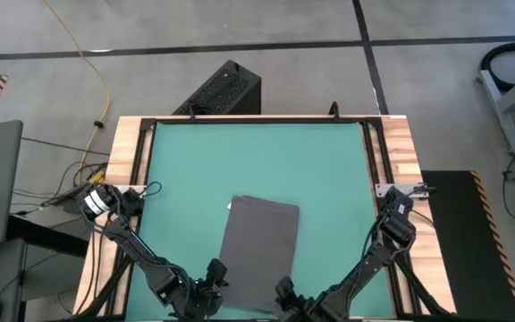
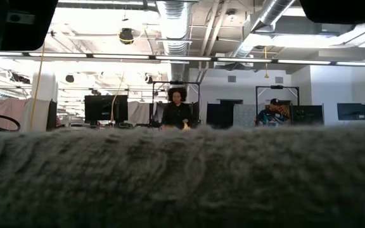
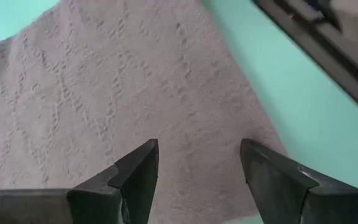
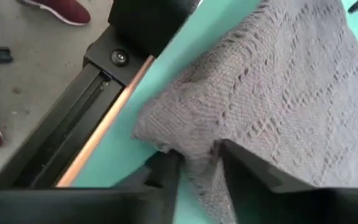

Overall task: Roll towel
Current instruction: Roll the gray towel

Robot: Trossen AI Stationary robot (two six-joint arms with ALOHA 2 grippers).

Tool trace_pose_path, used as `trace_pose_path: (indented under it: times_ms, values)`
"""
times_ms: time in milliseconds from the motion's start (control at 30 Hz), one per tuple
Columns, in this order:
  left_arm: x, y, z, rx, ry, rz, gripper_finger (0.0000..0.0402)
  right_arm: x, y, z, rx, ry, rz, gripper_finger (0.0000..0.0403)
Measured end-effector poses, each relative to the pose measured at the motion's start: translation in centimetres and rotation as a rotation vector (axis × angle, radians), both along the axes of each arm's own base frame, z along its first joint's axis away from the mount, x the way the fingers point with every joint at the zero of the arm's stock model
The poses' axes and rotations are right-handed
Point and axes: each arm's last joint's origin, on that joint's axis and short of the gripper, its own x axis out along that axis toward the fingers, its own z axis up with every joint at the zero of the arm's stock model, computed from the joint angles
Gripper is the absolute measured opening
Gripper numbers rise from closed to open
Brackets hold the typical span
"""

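Because a roll has to start from one edge, both grippers sit at the near end of the towel point(image 1: 259, 246), which lies flat on the green mat point(image 1: 186, 161) toward the front of the table point(image 1: 123, 143), its long side running away from the arms. The right gripper point(image 4: 194, 165) is closing its two fingers on the towel's near corner — the fabric there is bunched and lifted off the mat between them, just beside the table's front rail point(image 4: 73, 162). That grip looks meant to raise the edge so it can be folded over onto itself.

The left gripper point(image 3: 197, 165) hangs over the other near corner with its fingers partly open and nothing between them; the cloth under it lies flat. My guess is that it needs to come down and pinch its own corner, so the edge lifts evenly — otherwise the roll would likely start crooked.

From table height, the towel's edge fills the lower half of the view, with people at desks far behind.
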Motion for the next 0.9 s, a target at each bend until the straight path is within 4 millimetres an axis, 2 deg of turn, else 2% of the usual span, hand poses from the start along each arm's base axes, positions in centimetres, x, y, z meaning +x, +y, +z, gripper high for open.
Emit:
trace_pose_path:
  times_ms: [100,167,300,433,667,800,900]
  values:
    - [0.2,-0.1,0.2,-0.014,-0.012,0.002,0.0216,0.0,0.0,0.0,0.046,-0.007,-0.054,0.005]
    - [0.3,-0.3,0.6,-0.007,-0.017,0.006,0.0216,0.0,0.0,0.0,0.074,-0.01,-0.09,0.0019]
    - [0.2,-1.1,1.9,-0.012,0.0,0.004,0.0216,0.0,0.0,0.0,0.14,-0.02,-0.168,0.0016]
    - [-1.2,-1.7,2.3,0.002,0.084,0.024,0.0216,-0.1,0.1,0.0,0.162,-0.023,-0.192,0.0014]
    - [-4.0,-2.1,0.3,0.112,0.049,-0.018,0.0216,-0.1,0.0,0.0,0.161,-0.022,-0.194,0.0014]
    - [-4.2,-1.6,-0.8,0.219,-0.018,-0.093,0.0216,0.1,-0.1,0.0,0.163,-0.019,-0.198,0.0014]
    - [-3.9,-0.5,-1.9,0.264,-0.002,-0.123,0.0216,0.2,-0.2,-0.1,0.18,-0.005,-0.203,0.0014]
